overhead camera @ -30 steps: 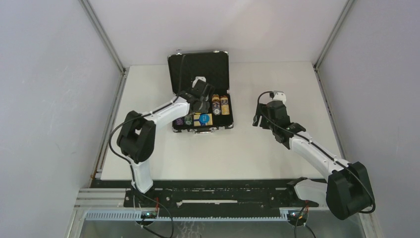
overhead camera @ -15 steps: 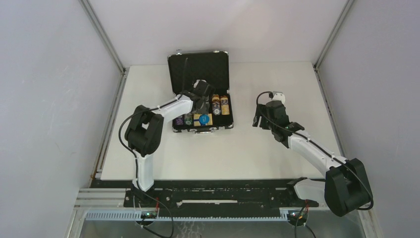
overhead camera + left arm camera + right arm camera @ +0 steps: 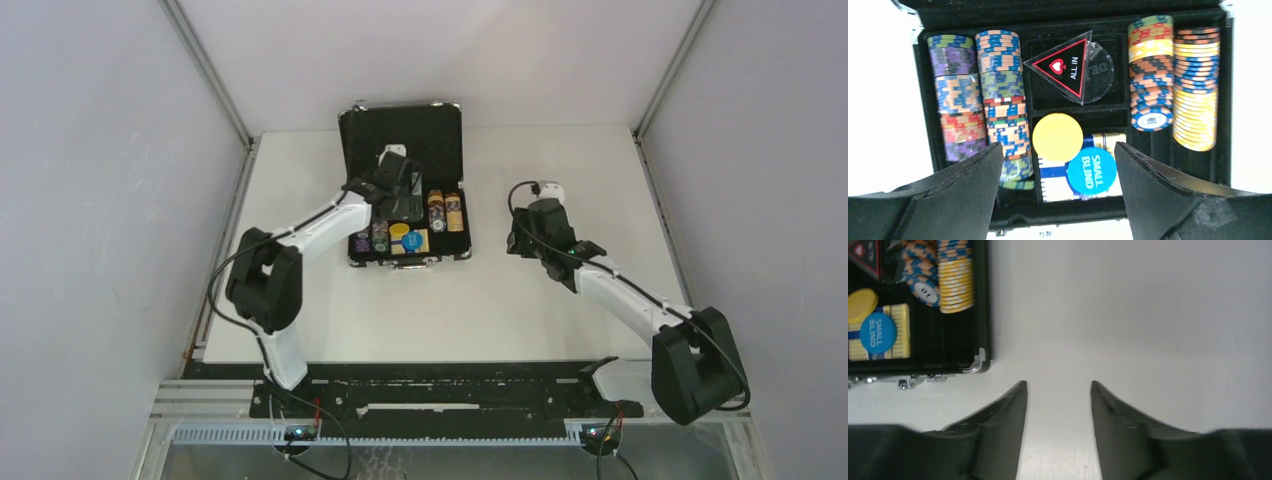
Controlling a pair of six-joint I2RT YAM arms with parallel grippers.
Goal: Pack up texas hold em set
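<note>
The black silver-edged briefcase (image 3: 410, 262) lies open at the table's back, its lid (image 3: 430, 135) upright. In the left wrist view its tray (image 3: 1075, 210) holds rows of multicoloured poker chips (image 3: 998, 105), the red-black triangular token (image 3: 1064, 70) over a clear-white disc (image 3: 1100, 82), and a yellow disc (image 3: 1057, 137) and a blue disc (image 3: 1091, 170) lying on the yellow-blue card box (image 3: 1055, 182). My left gripper (image 3: 1058, 150) hangs open and empty above the tray (image 3: 398, 192). My right gripper (image 3: 1058, 385) is open and empty over bare table right of the case (image 3: 979, 347), and shows in the top view (image 3: 520, 240).
The white table (image 3: 500, 300) has grey walls on both sides and a metal frame post (image 3: 205, 70) at each back corner. The case's latches (image 3: 903, 384) face the near side. A black rail (image 3: 450, 375) runs along the near edge by the arm bases.
My left gripper has opened wider, and the yellow disc now shows on the card box. My right gripper has shifted slightly left toward the case.
</note>
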